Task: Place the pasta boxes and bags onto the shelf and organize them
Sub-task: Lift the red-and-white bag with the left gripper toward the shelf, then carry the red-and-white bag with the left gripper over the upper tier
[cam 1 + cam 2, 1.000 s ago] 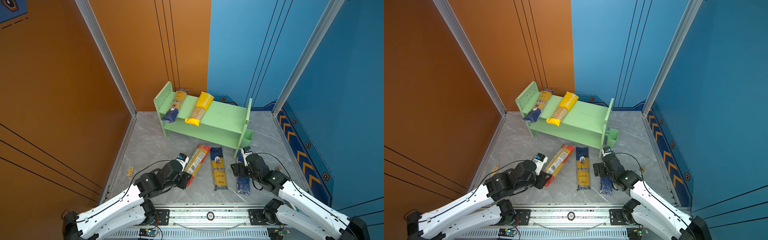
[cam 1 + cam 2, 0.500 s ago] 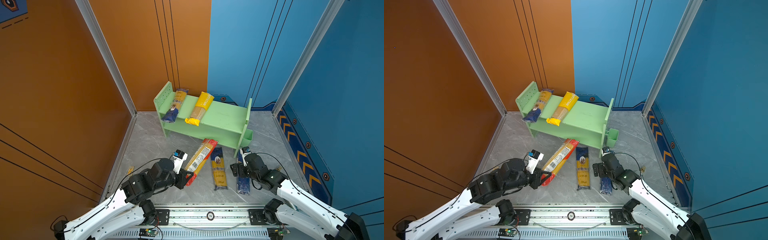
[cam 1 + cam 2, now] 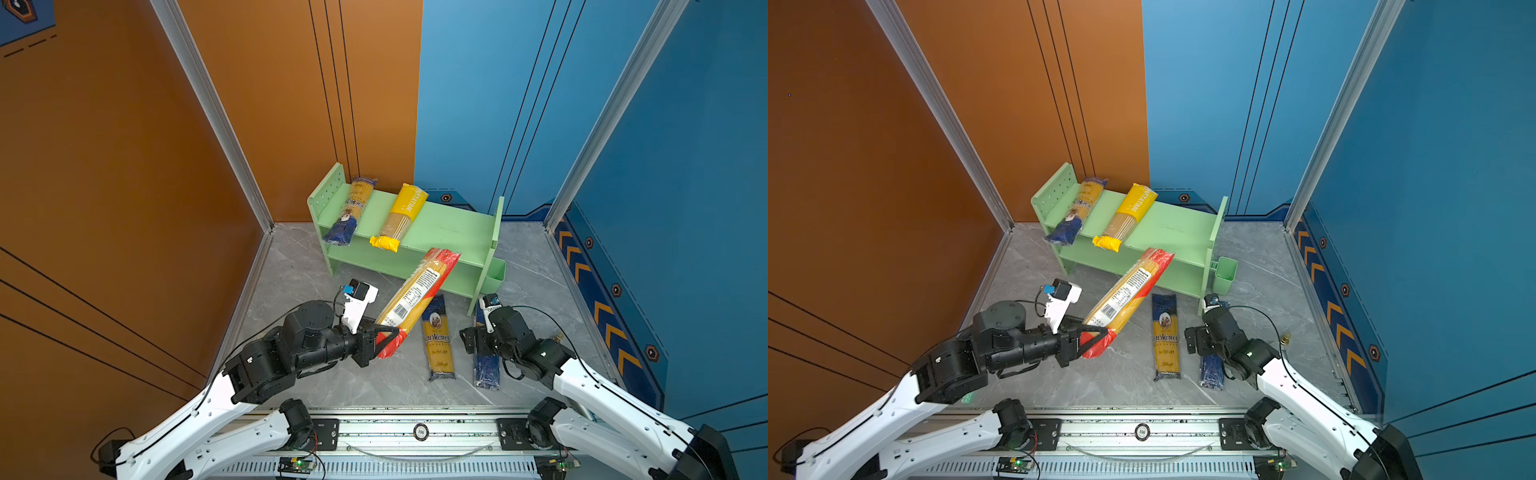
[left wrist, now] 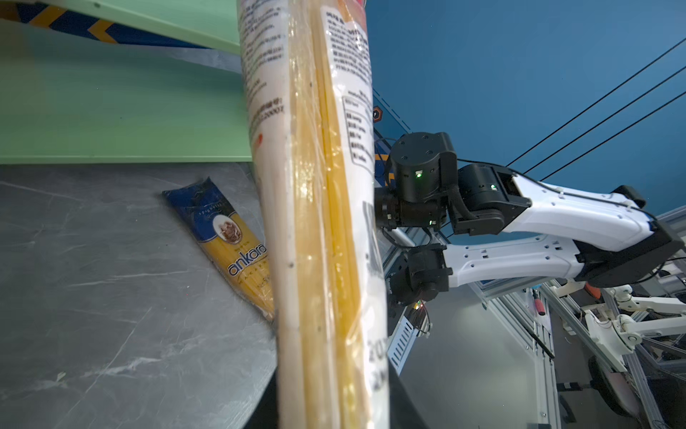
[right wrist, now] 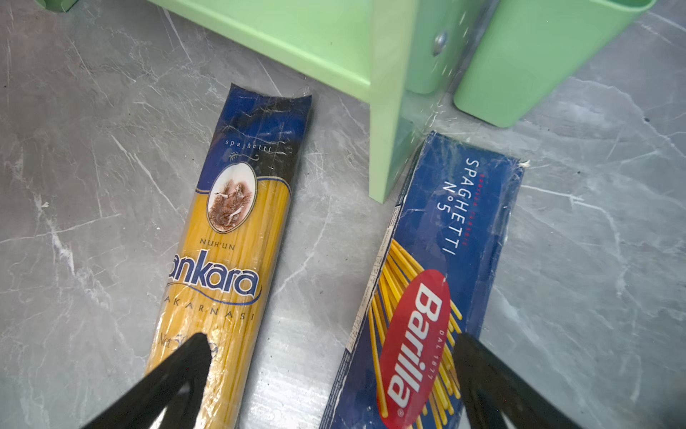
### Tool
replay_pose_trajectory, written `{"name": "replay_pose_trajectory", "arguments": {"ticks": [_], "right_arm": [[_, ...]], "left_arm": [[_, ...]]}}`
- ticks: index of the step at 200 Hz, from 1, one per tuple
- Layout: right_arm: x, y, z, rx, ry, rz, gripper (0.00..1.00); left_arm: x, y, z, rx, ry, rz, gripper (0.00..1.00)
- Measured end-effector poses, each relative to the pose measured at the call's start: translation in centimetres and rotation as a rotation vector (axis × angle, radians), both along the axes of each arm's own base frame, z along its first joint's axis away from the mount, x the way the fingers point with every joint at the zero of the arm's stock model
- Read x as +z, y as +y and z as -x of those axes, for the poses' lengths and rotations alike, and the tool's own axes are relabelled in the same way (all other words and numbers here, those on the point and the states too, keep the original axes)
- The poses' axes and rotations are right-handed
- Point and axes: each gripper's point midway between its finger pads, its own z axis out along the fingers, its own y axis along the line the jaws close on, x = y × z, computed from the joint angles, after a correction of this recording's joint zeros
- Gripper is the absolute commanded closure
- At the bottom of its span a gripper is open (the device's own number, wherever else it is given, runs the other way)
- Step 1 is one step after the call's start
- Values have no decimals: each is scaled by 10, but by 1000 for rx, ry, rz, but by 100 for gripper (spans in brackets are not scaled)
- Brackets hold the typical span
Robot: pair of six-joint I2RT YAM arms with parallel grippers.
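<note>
Blue box [image 5: 445,260]: Barilla, SPAGHETTI N°5. Yellow-blue bag [image 5: 230,267]: spaghetti, NUH'UN ankara MAKARNASI.

Left gripper [image 3: 388,340]: raised at near centre, clamped on red-ended bag [image 3: 415,291] | right gripper [image 5: 330,340]: positioned low at near right, jaws spread.

The red-ended bag [image 4: 319,223] is glossy, crinkled clear plastic; the box [image 5: 438,278] printed card, slightly shiny; the shelf [image 3: 440,226] smooth matt green; the desk [image 5: 74,185] smooth, marble-patterned.
</note>
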Motion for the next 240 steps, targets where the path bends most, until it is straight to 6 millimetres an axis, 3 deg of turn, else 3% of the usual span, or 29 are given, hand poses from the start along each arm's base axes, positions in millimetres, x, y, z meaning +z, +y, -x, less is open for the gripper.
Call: {"name": "replay_pose_trajectory", "arguments": {"ticks": [64,115,175,240], "right_arm": [[-5,4,3,-8,5,-31,0],[-8,9,6,2,8,-41,0],[-7,9,8,8,-8,-55,0],[-10,10,10,2,-9,-70,0]], "left_arm": [[62,-44,-32,-28,-146,40,100],[95,-81,-90,49,-297,19,100],[79,-103,-169,201,-305,-44,100],[42,-124,-232,303,-265,-130,100]]}}
